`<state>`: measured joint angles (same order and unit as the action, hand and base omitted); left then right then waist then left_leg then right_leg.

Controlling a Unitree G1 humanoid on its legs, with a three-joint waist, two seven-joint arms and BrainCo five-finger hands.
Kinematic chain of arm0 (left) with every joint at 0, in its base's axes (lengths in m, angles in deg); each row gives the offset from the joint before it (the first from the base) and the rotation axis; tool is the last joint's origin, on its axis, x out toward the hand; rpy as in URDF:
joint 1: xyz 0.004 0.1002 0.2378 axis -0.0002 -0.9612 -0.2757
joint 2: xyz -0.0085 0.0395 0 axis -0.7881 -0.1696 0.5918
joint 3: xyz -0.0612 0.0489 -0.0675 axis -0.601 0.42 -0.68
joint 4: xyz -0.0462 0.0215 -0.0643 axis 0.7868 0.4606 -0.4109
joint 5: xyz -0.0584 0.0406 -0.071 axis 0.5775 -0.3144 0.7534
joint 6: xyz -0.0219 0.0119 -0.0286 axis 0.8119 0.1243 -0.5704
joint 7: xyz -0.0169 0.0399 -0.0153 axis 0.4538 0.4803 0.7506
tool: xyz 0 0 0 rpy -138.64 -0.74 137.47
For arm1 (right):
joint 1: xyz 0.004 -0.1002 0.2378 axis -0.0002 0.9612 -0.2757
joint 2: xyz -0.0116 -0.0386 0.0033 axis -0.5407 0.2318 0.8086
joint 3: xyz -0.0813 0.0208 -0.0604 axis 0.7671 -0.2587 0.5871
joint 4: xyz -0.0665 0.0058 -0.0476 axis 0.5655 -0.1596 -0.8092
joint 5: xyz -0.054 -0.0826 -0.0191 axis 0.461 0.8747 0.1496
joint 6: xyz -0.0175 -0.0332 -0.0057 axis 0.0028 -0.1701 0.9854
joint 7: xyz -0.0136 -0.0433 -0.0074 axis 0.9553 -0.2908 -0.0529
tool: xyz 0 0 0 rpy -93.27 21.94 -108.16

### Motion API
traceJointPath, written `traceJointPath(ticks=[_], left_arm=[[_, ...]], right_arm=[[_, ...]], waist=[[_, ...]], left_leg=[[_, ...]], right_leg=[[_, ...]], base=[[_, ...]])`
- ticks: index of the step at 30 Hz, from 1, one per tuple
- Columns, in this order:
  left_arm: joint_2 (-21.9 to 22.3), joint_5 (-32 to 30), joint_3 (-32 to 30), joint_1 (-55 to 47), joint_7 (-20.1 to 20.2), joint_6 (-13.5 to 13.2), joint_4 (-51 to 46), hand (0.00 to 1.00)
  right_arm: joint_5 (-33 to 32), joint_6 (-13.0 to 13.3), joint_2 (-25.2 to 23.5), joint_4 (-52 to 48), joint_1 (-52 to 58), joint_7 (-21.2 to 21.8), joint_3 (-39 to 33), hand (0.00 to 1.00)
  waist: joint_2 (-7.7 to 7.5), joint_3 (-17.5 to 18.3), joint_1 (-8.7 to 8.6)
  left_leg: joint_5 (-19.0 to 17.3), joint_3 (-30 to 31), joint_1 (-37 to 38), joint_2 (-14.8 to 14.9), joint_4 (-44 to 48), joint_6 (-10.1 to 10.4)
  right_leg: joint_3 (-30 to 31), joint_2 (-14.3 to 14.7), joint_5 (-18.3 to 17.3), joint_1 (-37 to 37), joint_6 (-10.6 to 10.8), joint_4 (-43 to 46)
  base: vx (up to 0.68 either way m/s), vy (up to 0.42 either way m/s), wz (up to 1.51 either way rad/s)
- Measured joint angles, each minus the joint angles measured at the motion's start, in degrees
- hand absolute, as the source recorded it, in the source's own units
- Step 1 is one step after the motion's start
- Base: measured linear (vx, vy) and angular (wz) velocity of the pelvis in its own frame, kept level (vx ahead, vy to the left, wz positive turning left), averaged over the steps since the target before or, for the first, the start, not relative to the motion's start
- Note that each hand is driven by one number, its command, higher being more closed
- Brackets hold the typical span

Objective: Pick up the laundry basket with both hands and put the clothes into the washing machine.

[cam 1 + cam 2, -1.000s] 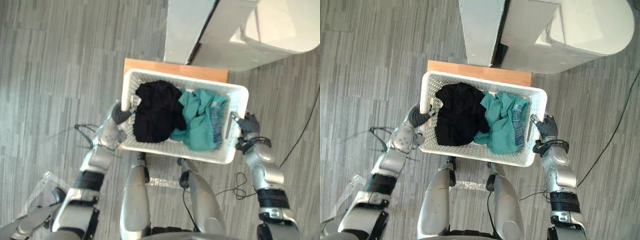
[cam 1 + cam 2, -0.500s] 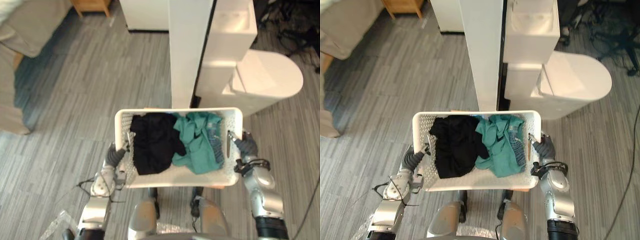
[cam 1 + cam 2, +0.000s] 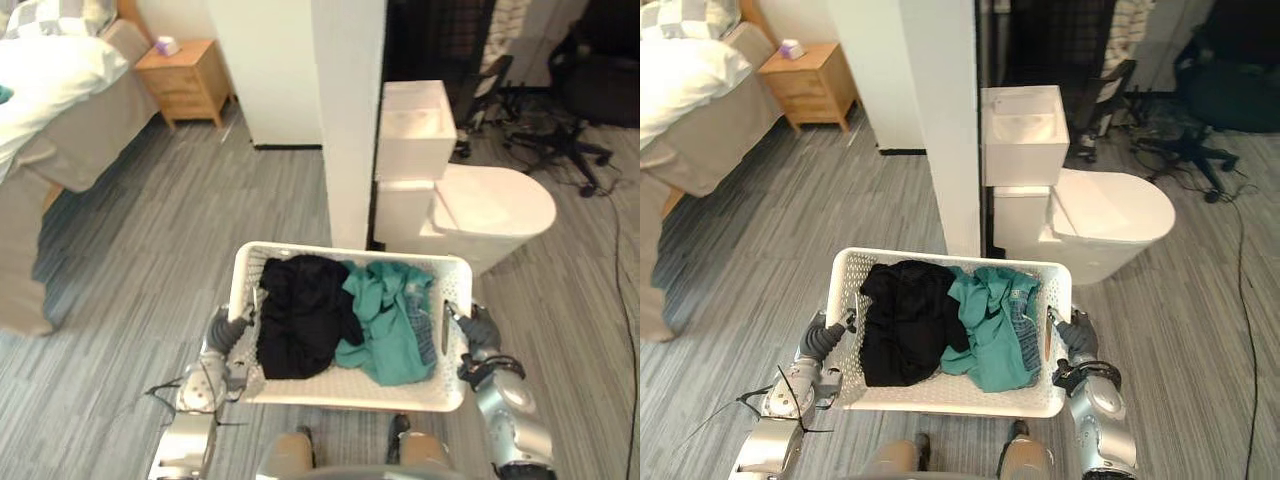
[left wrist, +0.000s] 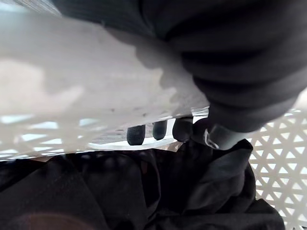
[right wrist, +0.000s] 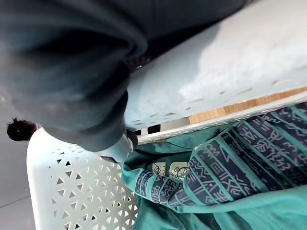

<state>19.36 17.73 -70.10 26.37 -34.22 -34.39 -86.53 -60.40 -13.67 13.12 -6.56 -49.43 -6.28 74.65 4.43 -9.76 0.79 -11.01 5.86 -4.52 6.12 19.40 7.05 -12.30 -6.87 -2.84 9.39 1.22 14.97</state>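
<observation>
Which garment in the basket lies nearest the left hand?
The black garment, in the left side of the basket beside the left hand; the teal garment lies by the right hand.

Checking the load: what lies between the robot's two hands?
In the eye views, the basket spans from left hand to right hand, holding a black garment on the left side and a teal garment on the right.

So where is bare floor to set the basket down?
Widest bare floor: left of the basket, between bed and white pillar. A smaller patch lies right of it, beside the toilet. Straight ahead is crowded: pillar and toilet.
</observation>
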Motion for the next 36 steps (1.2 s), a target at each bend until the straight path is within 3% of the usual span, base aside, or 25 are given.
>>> traceJointPath(ticks=[1,3,4,5,7,8,9,11,13,15,18,19,20,21,22,23,24,25,26,27,28,29,30,32,36], left_arm=[[0.6,-0.4,0.1,0.0,0.0,0.0,0.0,1.0],[0.5,-1.7,0.1,0.0,0.0,0.0,0.0,1.0],[0.5,-2.1,-0.2,0.4,0.2,0.0,0.0,1.0],[0.5,-2.5,-0.1,0.6,0.3,0.0,0.0,1.0],[0.5,-3.6,-0.4,1.5,0.3,0.0,0.1,1.0],[0.6,-3.8,-1.1,1.9,0.4,0.0,0.1,1.0],[1.9,-3.8,-2.8,2.2,0.4,0.0,1.1,1.0],[2.1,-3.9,-4.7,1.7,0.4,0.0,2.0,1.0],[1.9,-3.9,-5.7,-0.4,0.4,-0.1,2.0,1.0],[2.0,-3.9,-7.0,-1.1,0.3,-0.1,2.0,1.0],[1.9,-3.8,-8.8,-1.4,-0.1,-0.1,2.0,1.0],[1.9,-3.8,-9.1,-1.4,-0.1,-0.2,2.0,1.0],[1.5,-3.7,-9.2,-1.4,-0.3,-0.3,2.0,1.0],[1.6,-3.7,-9.0,-1.2,-0.3,-0.4,2.3,1.0],[2.4,-3.7,-8.1,-1.2,-0.5,-0.4,3.3,1.0],[2.8,-3.7,-7.3,-1.2,-0.7,-0.4,3.9,1.0],[4.2,-3.7,-5.6,-1.2,-1.1,-0.4,5.8,1.0],[6.3,-3.7,-4.6,-1.7,-1.4,-0.4,7.8,1.0],[6.1,-3.7,-4.7,-2.2,-1.5,-0.4,8.3,1.0],[5.6,-3.6,-4.8,-3.0,-1.6,-0.6,8.5,1.0],[5.3,-3.1,-5.5,-3.0,-1.7,-1.1,9.9,1.0],[5.9,-3.0,-4.8,-3.4,-2.2,-1.4,9.5,1.0],[6.4,-3.0,-4.0,-3.8,-2.3,-2.0,9.4,1.0],[6.9,-3.0,-4.1,-3.8,-2.5,-2.3,9.3,1.0],[7.3,-2.9,-4.1,-4.4,-2.5,-2.4,8.9,1.0]], right_arm=[[-0.3,0.4,-0.1,-0.8,0.8,0.0,-0.3,1.0],[-0.4,0.6,-1.2,-0.8,1.7,0.0,-0.5,1.0],[-0.4,0.6,-1.9,-0.8,2.1,0.0,-1.2,1.0],[-0.4,0.6,-2.2,-0.8,2.3,0.0,-1.5,1.0],[-0.4,0.5,-2.3,-1.0,2.3,0.0,-1.5,1.0],[-0.7,0.4,-2.4,-0.5,1.7,-0.1,-1.5,1.0],[-0.6,0.0,-2.5,0.3,-0.2,-0.2,-1.4,1.0],[-0.6,-0.3,-2.2,2.2,-0.6,-0.2,0.5,1.0],[-0.6,-0.5,-2.4,5.2,-1.8,0.0,2.3,1.0],[-0.1,-0.4,-2.4,8.7,-4.3,0.0,3.2,1.0],[0.5,-0.2,-2.2,12.8,-8.0,-0.1,5.0,1.0],[0.5,-0.1,-2.2,13.2,-8.6,-0.2,5.2,1.0],[0.9,-0.3,-2.2,13.3,-8.9,-0.2,5.3,1.0],[1.0,-0.3,-2.1,13.4,-8.9,-0.2,5.3,1.0],[1.0,-0.3,-1.2,13.3,-8.4,-0.2,5.2,1.0],[0.9,-0.2,-0.5,13.3,-7.9,-0.3,5.1,1.0],[0.9,-0.1,1.9,13.3,-6.2,-0.3,5.1,1.0],[1.0,-0.4,4.5,13.3,-5.7,-0.2,5.2,1.0],[1.0,-0.5,4.4,13.3,-5.8,-0.2,5.7,1.0],[1.1,-0.6,3.8,13.1,-5.7,-0.2,6.7,1.0],[1.2,-0.3,3.2,13.0,-5.5,-0.3,7.5,1.0],[1.2,0.0,3.7,13.1,-5.3,-0.7,6.6,1.0],[1.2,0.0,5.0,12.9,-5.6,-0.6,6.5,1.0],[1.1,0.5,5.1,12.9,-5.4,-0.4,6.5,1.0],[1.1,0.1,4.9,11.4,-4.7,-0.4,6.9,1.0]], waist=[[0.62,0.9,-0.18],[-0.93,1.6,-0.19],[-1.8,1.6,-0.4],[-2.24,1.6,-0.48],[-3.42,1.2,-1.56],[-4.02,0.7,-1.5],[-2.34,-1.1,-1.09],[-1.14,-1.6,0.13],[-1.01,-0.5,2.19],[-1.49,1.4,3.9],[-2.93,3.8,5.01],[-3.21,4.0,5.01],[-4.24,4.6,5.13],[-4.41,4.7,5.04],[-3.66,5.4,4.99],[-3.09,5.7,4.65],[-1.5,6.6,4.21],[0.87,6.1,3.41],[1.14,6.2,3.32],[-0.09,7.0,3.52],[-1.07,6.6,3.07],[-1.01,6.8,3.49],[-0.94,6.8,3.94],[-0.87,6.9,3.88],[0.5,7.0,3.22]], left_leg=[[-2.0,-0.7,0.0,0.5,-0.8,-0.8],[-2.0,-4.1,-0.8,-0.5,-1.3,-1.0],[-2.1,-6.6,-2.7,-1.7,-0.1,-2.4],[-2.3,-7.6,-3.5,-2.5,1.1,-2.8],[-1.8,-8.6,-6.6,-5.2,4.2,-5.7],[-1.3,-11.7,-6.5,-5.0,2.9,-7.9],[-1.2,-14.8,-5.6,-3.2,3.1,-9.0],[-0.3,-18.2,-2.7,-1.3,0.4,-9.6],[1.3,-24.2,1.1,0.6,-4.0,-10.0],[2.5,-29.6,0.9,2.1,-5.4,-9.5],[4.4,-36.9,-2.9,4.9,-4.9,-7.7],[4.9,-37.9,-3.6,5.5,-4.4,-7.0],[5.5,-40.6,-4.8,6.7,-3.1,-6.0],[5.8,-41.3,-5.3,7.2,-2.6,-5.5],[7.1,-43.0,-5.4,9.4,-2.6,-3.6],[7.6,-43.3,-5.3,10.3,-2.7,-3.4],[8.9,-43.9,-4.0,12.7,-3.8,-2.5],[11.3,-44.1,-0.2,17.1,-5.7,-2.1],[11.9,-43.5,1.1,18.7,-5.4,-1.4],[12.2,-42.6,1.7,19.4,-4.5,-1.2],[10.7,-35.9,0.5,21.2,-0.7,-1.4],[7.8,-28.8,0.2,19.0,-0.1,-0.1],[5.3,-21.4,0.3,14.3,-0.3,-0.3],[2.2,-16.1,1.6,10.5,-1.4,-1.8],[-0.4,-13.7,7.2,8.6,-6.6,-1.5]], right_leg=[[1.3,0.8,1.6,0.7,0.8,-1.7],[5.2,0.5,5.4,1.7,1.7,-5.3],[7.5,-0.1,9.0,2.8,2.9,-8.0],[8.5,-0.6,10.2,3.4,3.2,-8.8],[10.4,-2.6,13.4,5.9,4.0,-9.5],[9.9,-3.4,14.7,5.2,2.2,-12.6],[4.6,-4.6,9.0,8.0,-2.7,-4.1],[-2.2,-6.6,3.4,8.7,-2.9,9.8],[-8.7,-10.1,-2.4,3.7,-2.4,20.1],[-12.4,-13.8,-4.7,-1.0,-1.0,21.1],[-12.8,-18.9,-3.9,-5.6,-0.2,16.1],[-12.6,-19.2,-2.9,-6.5,0.6,13.6],[-11.3,-19.1,1.8,-8.3,4.1,6.3],[-10.3,-17.6,1.1,-9.4,8.4,2.2],[-11.1,-14.9,-0.8,-10.8,10.8,-3.0],[-11.0,-13.8,-1.2,-11.0,10.9,-3.9],[-10.4,-11.3,-1.4,-11.0,10.9,-3.8],[-7.2,-8.8,-3.1,-6.8,9.0,4.7],[-6.0,-7.0,-5.2,-6.1,8.7,3.5],[-4.9,-5.4,-3.2,-7.0,7.8,-2.9],[-4.0,-2.7,-2.0,-8.6,5.9,-6.4],[-1.4,-2.3,-1.7,-8.2,5.3,-6.5],[1.5,-1.7,-1.4,-7.5,4.6,-7.0],[5.3,-0.8,-1.1,-6.8,4.2,-7.1],[11.6,0.7,1.0,-5.1,4.8,-8.1]], base=[[-0.07,0.174,-0.84],[-0.07,0.186,-0.95],[-0.12,0.223,-0.75],[-0.21,0.322,-0.74],[-0.21,0.279,-0.47],[-0.24,0.211,-0.95],[-0.26,0.209,-1.13],[-0.25,0.214,-1.21],[-0.19,0.103,-1.51],[-0.1,-0.043,-1.42],[-0.12,-0.207,-1.49],[-0.1,-0.338,-1.3],[-0.07,-0.316,-0.94],[-0.08,-0.399,-1.12],[-0.04,-0.388,-0.74],[-0.02,-0.421,-0.77],[0.02,-0.372,-0.8],[0.01,-0.292,-0.98],[-0.01,-0.247,-1.13],[-0.01,-0.345,-1.04],[0.0,-0.34,-1.11],[0.01,-0.282,-1.35],[0.01,-0.095,-1.22],[0.05,-0.074,-1.23],[0.02,0.031,-0.94]])
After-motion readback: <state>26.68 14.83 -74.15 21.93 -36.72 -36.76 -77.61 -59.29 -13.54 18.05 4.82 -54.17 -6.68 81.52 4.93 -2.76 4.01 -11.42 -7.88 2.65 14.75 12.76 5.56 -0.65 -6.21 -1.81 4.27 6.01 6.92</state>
